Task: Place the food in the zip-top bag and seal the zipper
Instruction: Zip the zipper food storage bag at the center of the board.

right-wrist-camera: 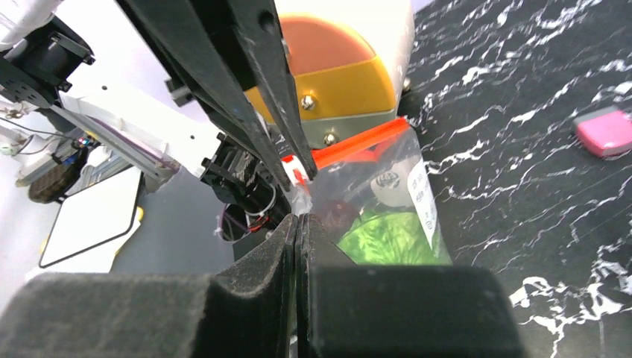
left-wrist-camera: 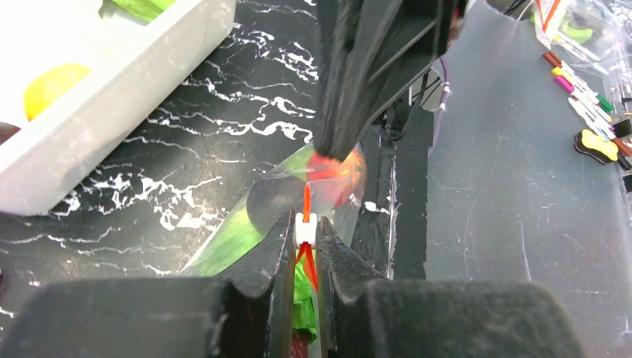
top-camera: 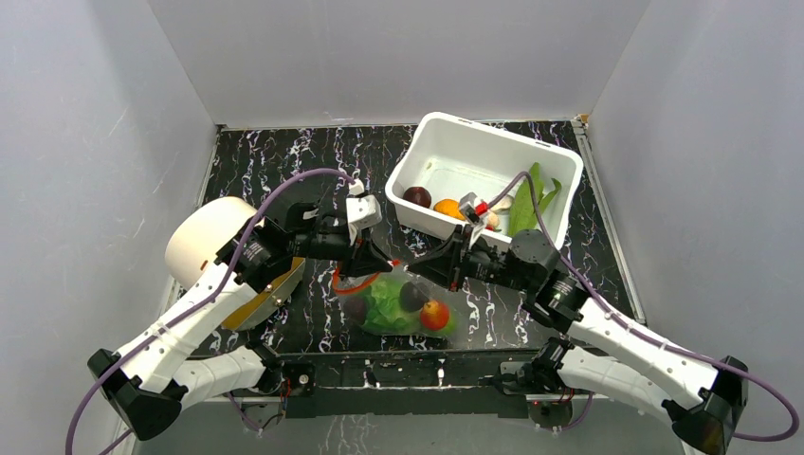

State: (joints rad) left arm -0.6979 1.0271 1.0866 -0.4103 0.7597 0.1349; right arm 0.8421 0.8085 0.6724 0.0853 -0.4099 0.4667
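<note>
The clear zip-top bag (top-camera: pixel 403 308) hangs over the black marbled table between the arms. It holds a leafy cabbage (top-camera: pixel 384 305), two dark purple rounds (top-camera: pixel 412 296) and a red tomato (top-camera: pixel 435 314). My left gripper (left-wrist-camera: pixel 305 224) is shut on the white slider (left-wrist-camera: pixel 305 228) of the orange-red zipper (left-wrist-camera: pixel 306 198). The zipper (right-wrist-camera: pixel 358 142) runs along the bag's mouth. My right gripper (right-wrist-camera: pixel 298 218) is shut, pinching the bag's clear corner just beside the slider. In the top view the two grippers (top-camera: pixel 376 258) (top-camera: pixel 429 269) meet tip to tip over the bag's mouth.
A white tub (top-camera: pixel 455 133) at the back right holds a purple round (top-camera: pixel 416 196), an orange piece (top-camera: pixel 446 207), mushrooms (top-camera: pixel 500 203) and long green pods (top-camera: pixel 526 204). A white cylinder (top-camera: pixel 204 237) with an orange-yellow face stands at the left. A pink object (right-wrist-camera: pixel 605 130) lies on the table.
</note>
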